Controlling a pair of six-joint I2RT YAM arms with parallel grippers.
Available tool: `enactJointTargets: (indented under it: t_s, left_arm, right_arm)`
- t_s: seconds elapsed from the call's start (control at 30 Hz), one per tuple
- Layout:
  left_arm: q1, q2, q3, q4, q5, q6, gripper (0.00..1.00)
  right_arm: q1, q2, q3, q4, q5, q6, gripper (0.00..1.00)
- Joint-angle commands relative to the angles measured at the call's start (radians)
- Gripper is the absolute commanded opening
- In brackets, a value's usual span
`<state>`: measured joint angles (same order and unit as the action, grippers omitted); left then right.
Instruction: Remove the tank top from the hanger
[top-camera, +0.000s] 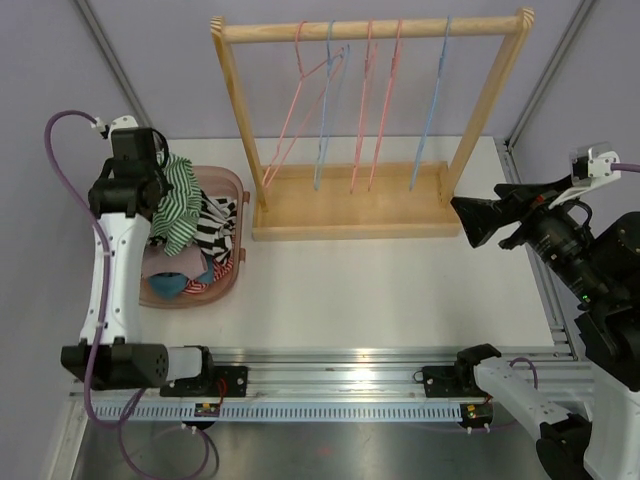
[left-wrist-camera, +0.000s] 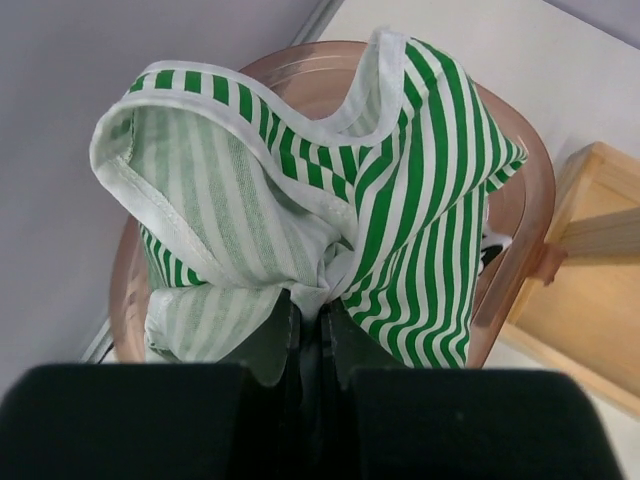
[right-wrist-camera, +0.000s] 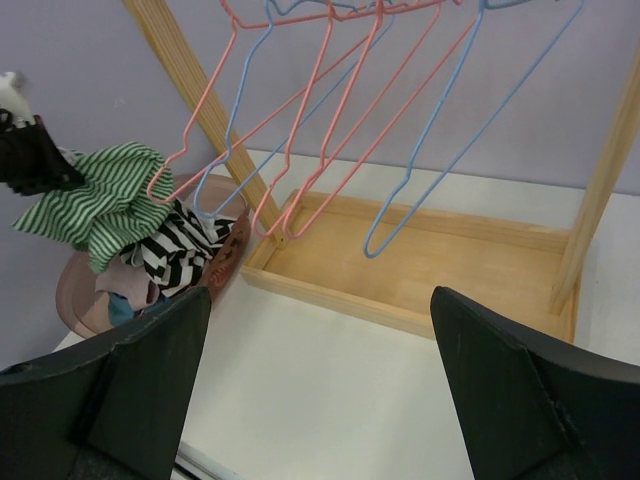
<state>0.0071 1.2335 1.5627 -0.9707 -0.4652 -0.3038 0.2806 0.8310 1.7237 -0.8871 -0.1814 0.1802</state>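
My left gripper (left-wrist-camera: 316, 318) is shut on a green-and-white striped tank top (left-wrist-camera: 300, 190) and holds it above a pink basket (left-wrist-camera: 520, 210). In the top view the tank top (top-camera: 178, 200) hangs from the left gripper (top-camera: 160, 185) over the basket (top-camera: 230, 185) at the left. Several bare pink and blue wire hangers (top-camera: 365, 100) hang on the wooden rack (top-camera: 370, 28); none carries a garment. My right gripper (top-camera: 470, 222) is open and empty at the table's right side, level with the rack's base. The right wrist view shows the tank top (right-wrist-camera: 100, 200) at far left and the hangers (right-wrist-camera: 330, 110).
The basket (right-wrist-camera: 70, 290) holds other clothes, among them a black-and-white striped piece (top-camera: 215, 225) and a pink and blue one (top-camera: 175, 283). The rack's wooden base tray (top-camera: 350, 205) stands mid-table at the back. White table (top-camera: 380, 290) lies in front of it.
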Motion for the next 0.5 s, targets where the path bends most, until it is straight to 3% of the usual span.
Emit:
enactJointTargets:
  t_s: [0.0, 0.2, 0.47]
  left_arm:
    - [0.077, 0.145, 0.048, 0.165, 0.200, 0.051, 0.00]
    - [0.102, 0.424, -0.048, 0.170, 0.296, 0.002, 0.00]
    - [0.108, 0.618, -0.107, 0.187, 0.344, -0.054, 0.00]
  right_arm:
    - [-0.001, 0.013, -0.024, 0.086, -0.059, 0.021, 0.99]
    - [0.000, -0.001, -0.134, 0.178, -0.158, 0.080, 0.99]
    - [0.000, -0.027, -0.202, 0.162, -0.146, 0.073, 0.99]
